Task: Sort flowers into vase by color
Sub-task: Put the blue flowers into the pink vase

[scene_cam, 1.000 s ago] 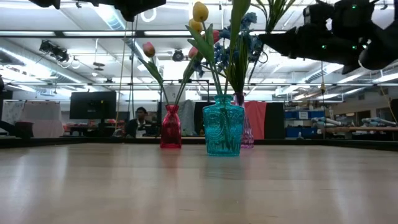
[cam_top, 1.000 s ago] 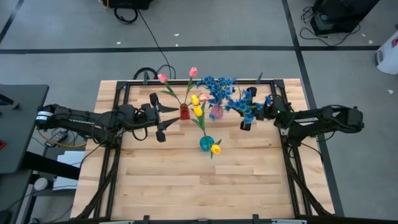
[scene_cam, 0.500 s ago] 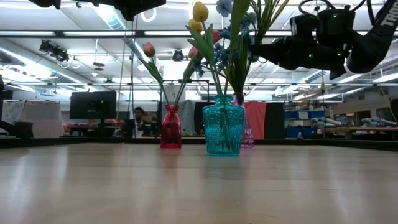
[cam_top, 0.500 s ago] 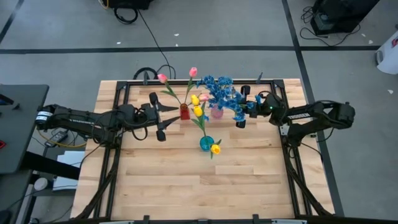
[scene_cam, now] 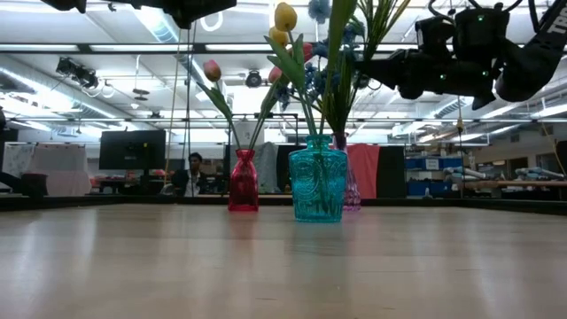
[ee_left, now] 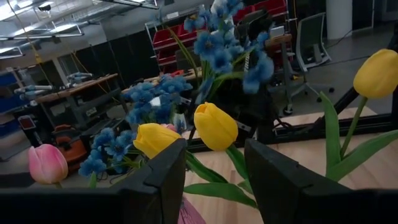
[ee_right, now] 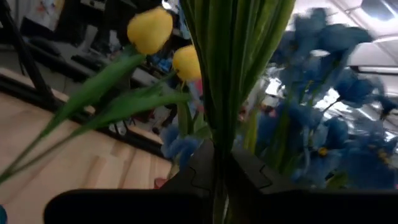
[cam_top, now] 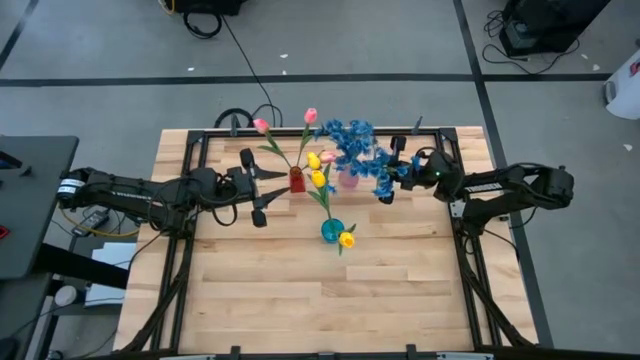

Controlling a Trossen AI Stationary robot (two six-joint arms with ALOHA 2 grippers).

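At the wrist, the right end effector pinches blue-flower stems, a grip unreadable overhead.

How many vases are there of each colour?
red vase: 1
teal vase: 1
purple vase: 1
Total: 3

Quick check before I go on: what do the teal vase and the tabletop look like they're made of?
Teal vase: looks like tinted glass, translucent and glossy, with an embossed pattern on its wall; clear plastic can't be ruled out. Tabletop: pale wood planks with visible seams and grain, a smooth low-sheen finish that faintly reflects in the low view.
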